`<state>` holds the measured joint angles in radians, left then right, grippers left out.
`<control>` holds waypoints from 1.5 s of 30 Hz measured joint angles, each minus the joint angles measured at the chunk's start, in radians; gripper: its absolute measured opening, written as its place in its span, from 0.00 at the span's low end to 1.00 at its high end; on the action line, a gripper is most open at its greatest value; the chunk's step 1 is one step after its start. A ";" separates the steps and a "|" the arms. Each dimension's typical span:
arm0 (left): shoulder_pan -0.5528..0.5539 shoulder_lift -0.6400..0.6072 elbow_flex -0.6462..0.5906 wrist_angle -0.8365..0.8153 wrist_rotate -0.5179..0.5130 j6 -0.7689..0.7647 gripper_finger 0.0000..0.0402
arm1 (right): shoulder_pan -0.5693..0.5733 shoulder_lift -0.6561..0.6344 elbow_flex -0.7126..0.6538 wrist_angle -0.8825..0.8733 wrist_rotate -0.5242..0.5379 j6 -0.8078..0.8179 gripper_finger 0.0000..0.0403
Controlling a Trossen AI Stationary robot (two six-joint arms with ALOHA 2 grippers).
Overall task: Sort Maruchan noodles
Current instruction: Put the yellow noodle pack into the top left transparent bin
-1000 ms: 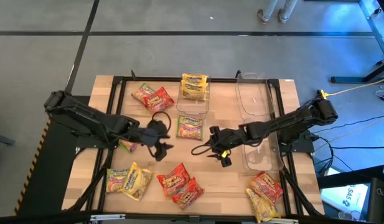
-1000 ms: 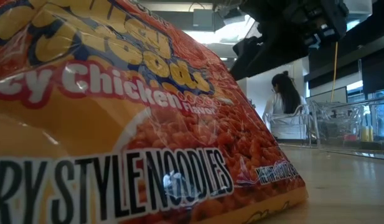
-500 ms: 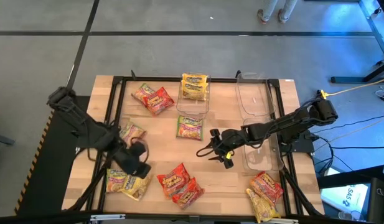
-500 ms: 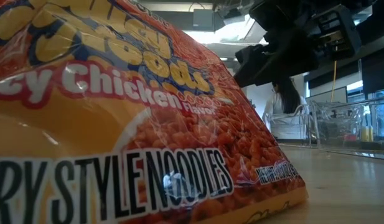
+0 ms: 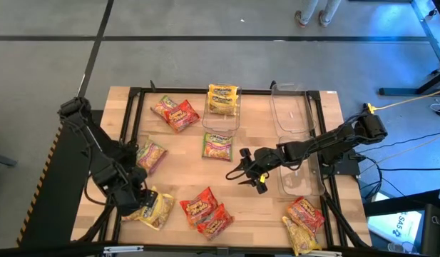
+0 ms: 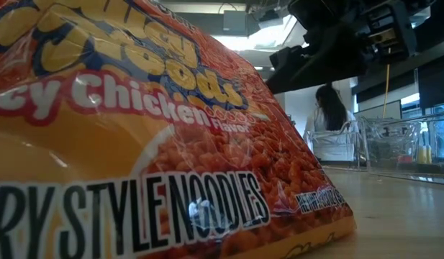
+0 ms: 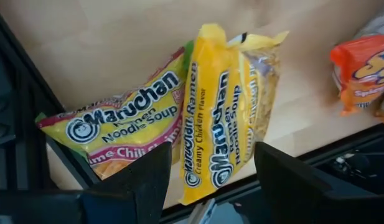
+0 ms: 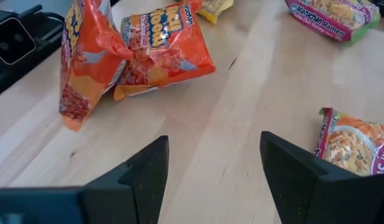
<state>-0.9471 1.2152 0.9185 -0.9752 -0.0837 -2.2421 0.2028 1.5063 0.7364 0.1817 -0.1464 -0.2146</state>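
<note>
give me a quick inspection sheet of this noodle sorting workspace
surface: wooden table inside a black frame.
job's things: Maruchan noodles scattered; yellow packet and lime chili packet at the front left, orange packets front centre, two yellow packets in the middle bin.
clutter: two clear bins on the right.
grippers: left gripper open above the yellow packet; right gripper open, empty, mid-table.
cables: yellow cable off the right edge.
surroundings: person in the room behind; grey floor.
</note>
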 joint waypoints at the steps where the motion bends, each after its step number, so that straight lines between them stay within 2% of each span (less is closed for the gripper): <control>1: -0.003 0.000 -0.011 0.013 0.000 -0.004 0.56 | 0.000 0.000 0.000 0.003 0.004 0.000 0.55; 6: -0.011 0.000 -0.076 0.097 -0.003 -0.008 0.56 | 0.000 0.000 0.000 0.004 0.005 0.000 0.55; 19: -0.010 0.000 -0.280 0.481 -0.015 -0.001 0.56 | 0.000 0.000 0.000 0.003 0.006 0.000 0.55; 25: -0.010 -0.001 -0.333 0.632 -0.112 0.043 0.56 | 0.000 0.000 0.000 0.003 0.007 0.000 0.55; 28: -0.009 0.001 -0.349 0.650 -0.149 0.049 0.56 | 0.000 0.000 0.000 0.003 0.007 0.000 0.55; 38: 0.003 0.010 -0.406 0.646 -0.130 0.029 0.56 | 0.000 0.001 0.000 0.001 0.023 -0.001 0.55; 45: 0.031 0.077 -0.407 0.744 -0.135 0.122 0.56 | 0.000 0.001 0.000 0.001 0.023 -0.001 0.55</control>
<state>-0.9157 1.2920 0.5114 -0.2308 -0.2184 -2.1202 0.2024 1.5070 0.7368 0.1829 -0.1230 -0.2153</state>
